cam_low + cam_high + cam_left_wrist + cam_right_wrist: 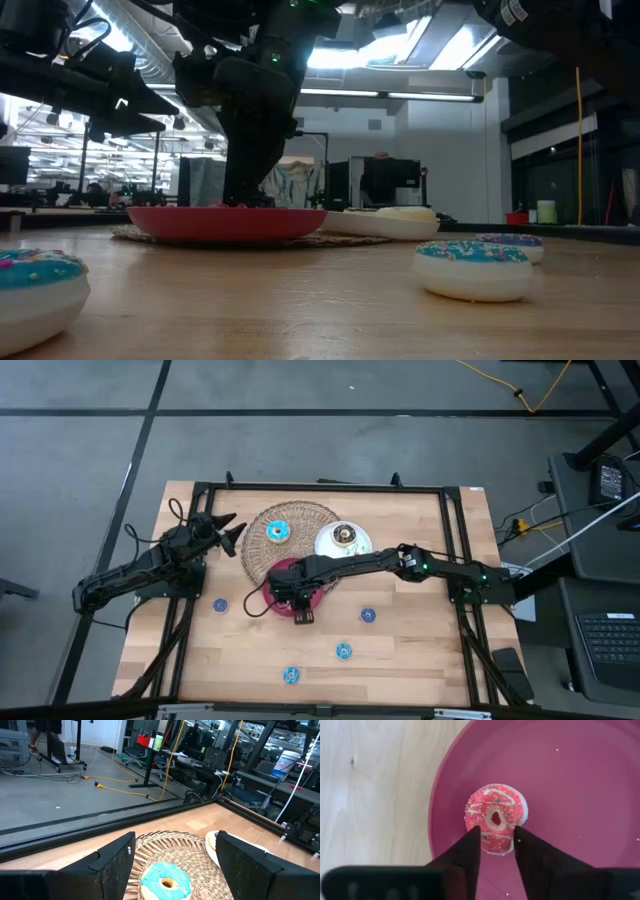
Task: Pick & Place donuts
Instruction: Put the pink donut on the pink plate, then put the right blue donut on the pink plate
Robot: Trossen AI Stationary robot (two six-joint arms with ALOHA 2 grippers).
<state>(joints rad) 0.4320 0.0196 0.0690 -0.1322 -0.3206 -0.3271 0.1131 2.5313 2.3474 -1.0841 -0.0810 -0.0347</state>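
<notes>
The right hand (pixel 497 847) hangs straight down over the red plate (pixel 580 780), its two dark fingers (pixel 467 852) opening over a pink sprinkled donut (pixel 495 822) that lies flat on the plate floor, near the rim. The fingers touch the ring's outer edge on the side nearest the wrist, but they are opening, so I would call it letting go of the donut, though whether it bears any weight is hard to say.

To my eye the little ring is a light, stiff toy with a bumpy iced top. It should neither crush nor sag, but being rounded it could squirt out of a shallow pinch. A hold across the full width, fingers on opposite outer sides, or one finger through the hole, looks safer than a bite near one end.

Just beyond the hand, the wicker mat (pixel 300 520) carries a cyan donut (pixel 278 531), and the white plate (pixel 325 542) beside it holds a brown one (pixel 346 535). Further out on the surface (pixel 420 660), four small blue donuts (pixel 343 651) lie scattered on the side of the hand away from the mat.

The left hand (pixel 172 855) waits well off, fingers spread wide, looking over the mat.
</notes>
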